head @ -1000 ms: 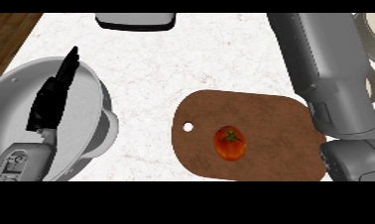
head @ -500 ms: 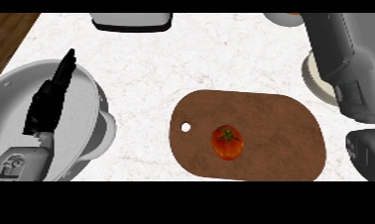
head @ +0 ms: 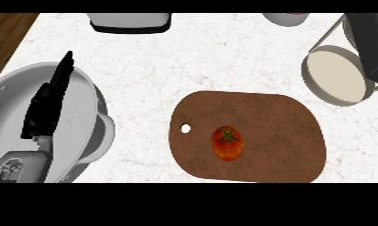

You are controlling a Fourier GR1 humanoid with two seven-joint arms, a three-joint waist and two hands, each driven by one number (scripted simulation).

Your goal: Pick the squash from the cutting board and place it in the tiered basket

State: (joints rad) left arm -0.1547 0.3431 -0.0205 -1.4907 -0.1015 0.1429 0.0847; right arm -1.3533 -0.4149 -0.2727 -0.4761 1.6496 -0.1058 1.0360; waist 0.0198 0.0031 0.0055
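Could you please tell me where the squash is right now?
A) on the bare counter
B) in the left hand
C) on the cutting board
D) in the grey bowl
C: the squash lies on the cutting board, just beside its hole, and no hand touches it. The left hand rests open at the view's left.

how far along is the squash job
Nothing looks done: the squash lies on the cutting board, with no hand on it. Nothing is in hand: the left hand rests open at the left, over the big grey pot. Left to do: grasp the squash, carry it across, set it in the basket.
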